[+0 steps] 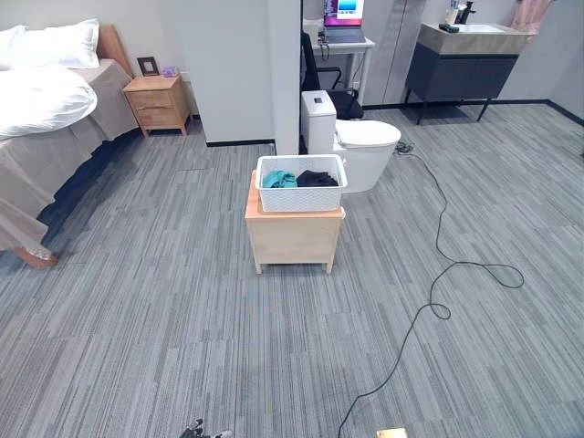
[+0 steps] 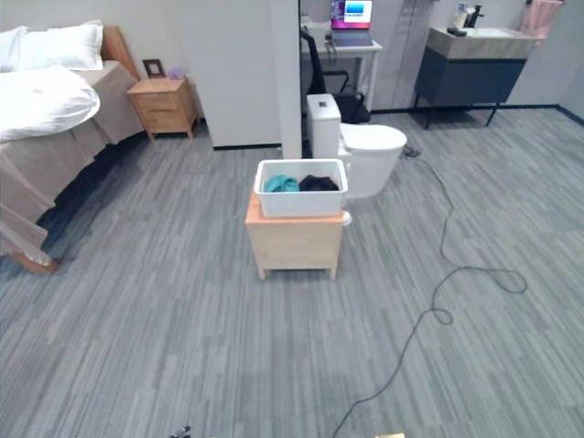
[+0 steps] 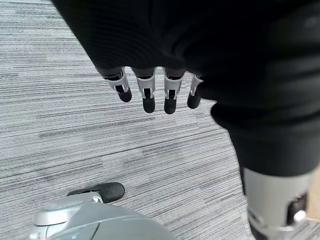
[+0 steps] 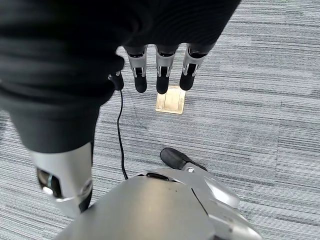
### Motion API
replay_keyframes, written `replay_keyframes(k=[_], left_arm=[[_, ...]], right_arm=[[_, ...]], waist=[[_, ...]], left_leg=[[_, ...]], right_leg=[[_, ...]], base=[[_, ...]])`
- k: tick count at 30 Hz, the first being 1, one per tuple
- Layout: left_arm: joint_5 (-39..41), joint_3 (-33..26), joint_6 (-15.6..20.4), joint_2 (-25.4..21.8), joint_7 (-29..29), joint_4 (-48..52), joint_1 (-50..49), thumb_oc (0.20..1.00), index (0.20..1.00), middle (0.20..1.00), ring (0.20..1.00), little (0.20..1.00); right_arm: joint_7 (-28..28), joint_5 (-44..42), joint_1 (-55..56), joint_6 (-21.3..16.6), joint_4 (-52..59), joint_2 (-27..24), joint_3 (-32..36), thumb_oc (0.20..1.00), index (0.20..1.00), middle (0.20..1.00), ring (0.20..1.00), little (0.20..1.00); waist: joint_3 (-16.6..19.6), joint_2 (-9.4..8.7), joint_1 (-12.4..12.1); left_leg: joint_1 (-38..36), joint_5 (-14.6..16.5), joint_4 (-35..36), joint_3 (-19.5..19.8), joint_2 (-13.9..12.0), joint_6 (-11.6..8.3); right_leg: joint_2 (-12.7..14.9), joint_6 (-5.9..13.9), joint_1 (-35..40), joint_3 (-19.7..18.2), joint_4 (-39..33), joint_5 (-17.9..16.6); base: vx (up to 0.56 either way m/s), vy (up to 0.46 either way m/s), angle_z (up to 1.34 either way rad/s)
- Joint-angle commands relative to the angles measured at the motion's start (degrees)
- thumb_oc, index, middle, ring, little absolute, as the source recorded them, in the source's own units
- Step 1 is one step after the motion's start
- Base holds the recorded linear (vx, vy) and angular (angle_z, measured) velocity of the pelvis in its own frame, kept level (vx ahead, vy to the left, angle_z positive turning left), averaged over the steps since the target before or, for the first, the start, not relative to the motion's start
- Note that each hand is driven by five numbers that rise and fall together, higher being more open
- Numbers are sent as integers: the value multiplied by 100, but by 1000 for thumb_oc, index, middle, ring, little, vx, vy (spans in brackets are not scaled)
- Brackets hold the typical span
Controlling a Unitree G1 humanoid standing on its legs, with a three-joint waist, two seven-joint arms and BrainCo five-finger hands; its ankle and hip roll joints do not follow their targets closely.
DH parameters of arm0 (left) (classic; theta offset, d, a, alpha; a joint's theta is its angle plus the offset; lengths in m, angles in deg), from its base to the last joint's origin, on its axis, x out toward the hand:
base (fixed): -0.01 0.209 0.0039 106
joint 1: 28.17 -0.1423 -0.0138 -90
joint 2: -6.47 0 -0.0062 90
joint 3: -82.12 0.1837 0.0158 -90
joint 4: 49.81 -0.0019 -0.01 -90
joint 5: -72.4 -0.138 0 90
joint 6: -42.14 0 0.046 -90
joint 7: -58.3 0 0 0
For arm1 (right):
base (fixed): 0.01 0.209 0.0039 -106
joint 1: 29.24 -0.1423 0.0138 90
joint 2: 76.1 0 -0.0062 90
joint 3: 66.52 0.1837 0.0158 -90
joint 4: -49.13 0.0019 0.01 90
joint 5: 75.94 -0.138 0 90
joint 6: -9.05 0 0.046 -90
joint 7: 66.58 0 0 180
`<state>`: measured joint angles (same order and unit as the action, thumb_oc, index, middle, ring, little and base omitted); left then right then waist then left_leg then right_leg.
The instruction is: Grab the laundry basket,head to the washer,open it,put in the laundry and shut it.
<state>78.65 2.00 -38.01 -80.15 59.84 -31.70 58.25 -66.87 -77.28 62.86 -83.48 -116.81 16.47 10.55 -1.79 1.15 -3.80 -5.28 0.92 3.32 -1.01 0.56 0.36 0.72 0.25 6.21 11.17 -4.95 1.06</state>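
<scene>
A white perforated laundry basket (image 1: 301, 184) stands on a low wooden cabinet (image 1: 293, 237) in the middle of the room, some way ahead of me. It holds a teal garment (image 1: 279, 180) and a black garment (image 1: 318, 179). My left hand (image 3: 150, 90) hangs over the grey carpet with relaxed, nearly straight fingers and holds nothing. Over the carpet at my other side hangs my right hand (image 4: 160, 72), likewise open and holding nothing. Both hands are far from the basket.
A white toilet (image 1: 351, 137) stands just behind the cabinet beside a wall end. A bed (image 1: 46, 119) and a nightstand (image 1: 159, 102) are at the far left. A desk with a laptop (image 1: 343, 27) and a dark vanity (image 1: 464, 68) line the back. A brass floor plate (image 4: 170, 100) lies near my right hand.
</scene>
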Motion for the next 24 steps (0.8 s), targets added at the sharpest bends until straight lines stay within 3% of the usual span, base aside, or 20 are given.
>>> replay_keyframes(k=[1, 24], left_arm=[[-81, 14, 197, 16, 93, -257, 300, 1000, 1000, 1000, 1000, 1000], [25, -14, 192, -9, 115, -276, 342, 1000, 1000, 1000, 1000, 1000]], right_arm=[[27, 101, -140, 5, -422, -23, -177, 1000, 1000, 1000, 1000, 1000], [56, 64, -148, -8, -414, -47, -187, 1000, 1000, 1000, 1000, 1000]], waist=[[67, -225, 4], [79, -206, -2]], left_leg=[[-112, 230, 168, 342, -247, -278], [-67, 199, 168, 417, -272, -325]], right_leg=[[769, 650, -6, -12, -5, -211], [731, 620, 30, 75, -5, -146]], base=[[0, 0, 0], [0, 0, 0]])
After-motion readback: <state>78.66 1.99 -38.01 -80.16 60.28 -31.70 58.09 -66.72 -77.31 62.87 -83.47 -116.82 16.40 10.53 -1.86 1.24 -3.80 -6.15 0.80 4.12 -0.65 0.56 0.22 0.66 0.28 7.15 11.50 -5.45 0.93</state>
